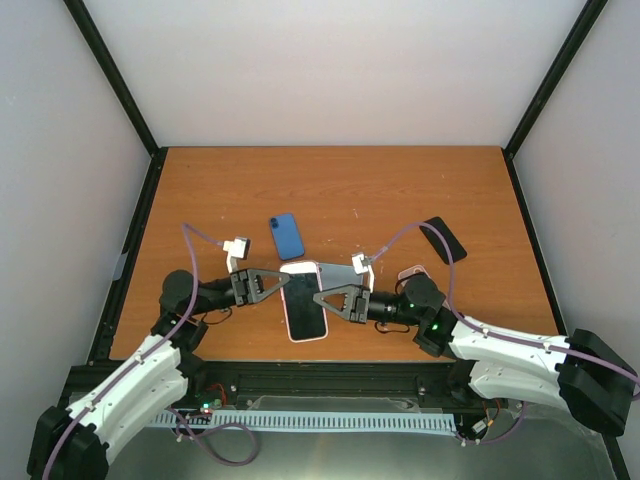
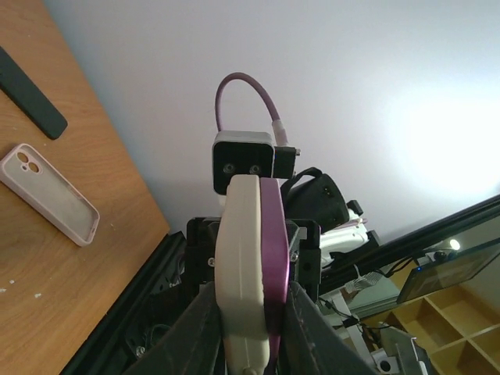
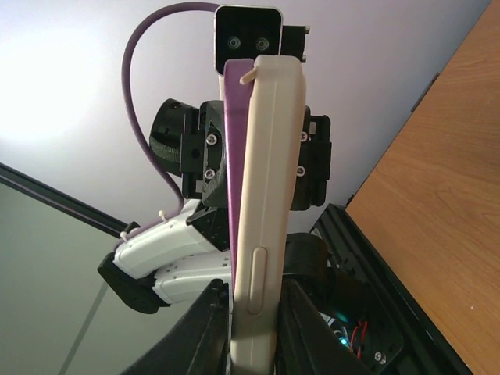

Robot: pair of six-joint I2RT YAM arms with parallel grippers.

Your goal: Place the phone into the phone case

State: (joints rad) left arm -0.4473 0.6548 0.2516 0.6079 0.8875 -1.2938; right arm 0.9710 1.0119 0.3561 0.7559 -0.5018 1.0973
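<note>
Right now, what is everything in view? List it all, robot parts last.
table: one, brown wood, under everything
phone: one, purple, near centre, held by both tools
cream case: one, cream, against the phone
pink case: one, pink, empty, right of centre
blue device: one, blue, behind the phone
black device: one, black, far right
left tool: black, shut on phone
right tool: black, shut on phone

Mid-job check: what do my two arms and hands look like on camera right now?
The left arm and right arm have white links and black joints. The left hand and right hand are black with triangular fingers; each carries a white camera block fed by a purple cable.
</note>
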